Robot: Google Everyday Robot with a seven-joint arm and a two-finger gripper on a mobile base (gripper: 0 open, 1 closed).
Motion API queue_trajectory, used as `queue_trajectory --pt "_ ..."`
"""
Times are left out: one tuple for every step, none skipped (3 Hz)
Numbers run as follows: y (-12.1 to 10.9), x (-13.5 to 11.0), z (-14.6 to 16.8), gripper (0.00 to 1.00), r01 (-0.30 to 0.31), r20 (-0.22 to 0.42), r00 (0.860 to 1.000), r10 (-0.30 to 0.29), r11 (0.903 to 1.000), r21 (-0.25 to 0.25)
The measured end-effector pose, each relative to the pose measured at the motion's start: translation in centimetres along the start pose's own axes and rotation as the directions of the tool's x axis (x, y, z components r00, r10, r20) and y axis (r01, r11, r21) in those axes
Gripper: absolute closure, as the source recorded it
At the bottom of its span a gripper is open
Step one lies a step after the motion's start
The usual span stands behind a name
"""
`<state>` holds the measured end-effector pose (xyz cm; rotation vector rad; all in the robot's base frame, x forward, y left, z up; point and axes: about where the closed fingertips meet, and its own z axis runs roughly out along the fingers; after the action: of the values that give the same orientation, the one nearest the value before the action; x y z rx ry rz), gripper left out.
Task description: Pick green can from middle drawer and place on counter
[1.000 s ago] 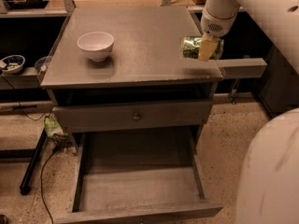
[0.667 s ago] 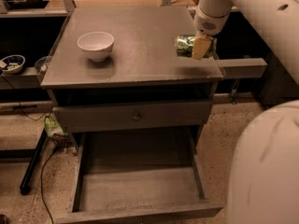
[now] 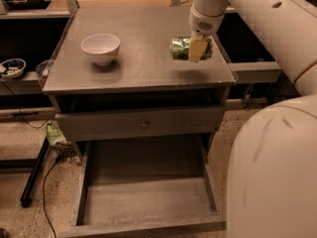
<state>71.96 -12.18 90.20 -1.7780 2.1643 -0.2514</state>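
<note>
The green can [image 3: 181, 48] lies on its side in my gripper [image 3: 197, 49], which is shut on it from above. It hangs just over the right part of the counter [image 3: 143, 63], with its shadow on the surface below. One pale finger [image 3: 196, 48] crosses the can's front. The middle drawer [image 3: 148, 225] is pulled out low at the front, and its plank bottom is bare. My white arm comes in from the upper right.
A white bowl [image 3: 100, 47] stands on the counter's left part. A closed drawer front with a knob [image 3: 143, 124] sits under the counter. My white body [image 3: 272, 172] fills the lower right. Side shelves hold a small bowl [image 3: 12, 67]; cables [image 3: 44, 182] lie on the floor at the left.
My gripper has carried the green can leftward, from the counter's right edge to further in over the counter. The bowl and the drawer have not moved.
</note>
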Motion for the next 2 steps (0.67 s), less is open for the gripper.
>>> queue_trajectory --pt "0.00 0.01 0.00 1.00 0.000 0.000 1.000 0.000 1.0000 0.000" --pt "-0.13 0.55 0.59 1.00 -0.009 -0.007 1.000 0.009 0.9996 -0.026"
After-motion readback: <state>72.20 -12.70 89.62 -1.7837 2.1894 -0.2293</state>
